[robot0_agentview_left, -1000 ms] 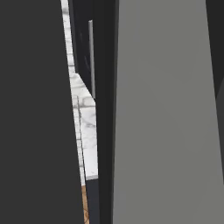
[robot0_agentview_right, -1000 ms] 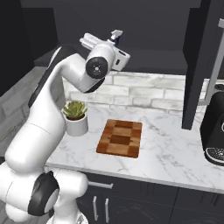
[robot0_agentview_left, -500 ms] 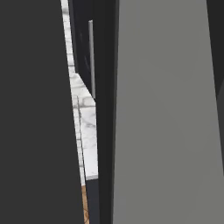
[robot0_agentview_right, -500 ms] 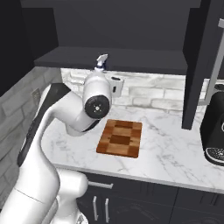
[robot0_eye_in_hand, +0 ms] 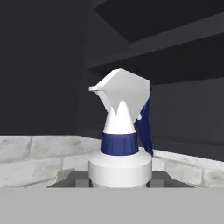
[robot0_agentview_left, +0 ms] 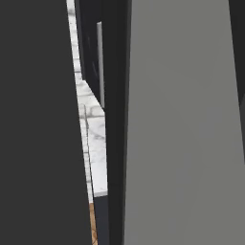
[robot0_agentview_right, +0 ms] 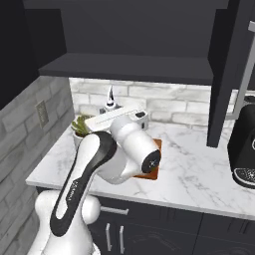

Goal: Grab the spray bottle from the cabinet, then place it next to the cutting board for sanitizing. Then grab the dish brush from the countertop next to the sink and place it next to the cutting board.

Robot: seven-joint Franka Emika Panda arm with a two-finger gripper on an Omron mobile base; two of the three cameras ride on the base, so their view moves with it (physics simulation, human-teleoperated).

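My gripper (robot0_eye_in_hand: 120, 183) is shut on the spray bottle (robot0_eye_in_hand: 122, 131), whose white trigger head, blue collar and pale shoulder stand upright close in front of the hand camera. In the right base view the bottle's nozzle (robot0_agentview_right: 110, 96) pokes up behind my bent forearm, above the countertop (robot0_agentview_right: 189, 174) and below the cabinet (robot0_agentview_right: 124, 67). My arm covers most of the cutting board (robot0_agentview_right: 156, 160), so just its right edge peeks out. The bottle hangs over the board's far left side. The dish brush and the sink are out of view.
The cabinet's open door (robot0_agentview_right: 233, 74) hangs at the right, and its grey inner face (robot0_agentview_left: 182, 119) blocks most of the left base view. A black coffee machine (robot0_agentview_right: 245, 149) stands at the far right. A potted plant (robot0_agentview_right: 79, 125) sits by the brick wall.
The arm has folded down from cabinet height, and the spray bottle has come down with it toward the counter by the cutting board. The grip has not changed.
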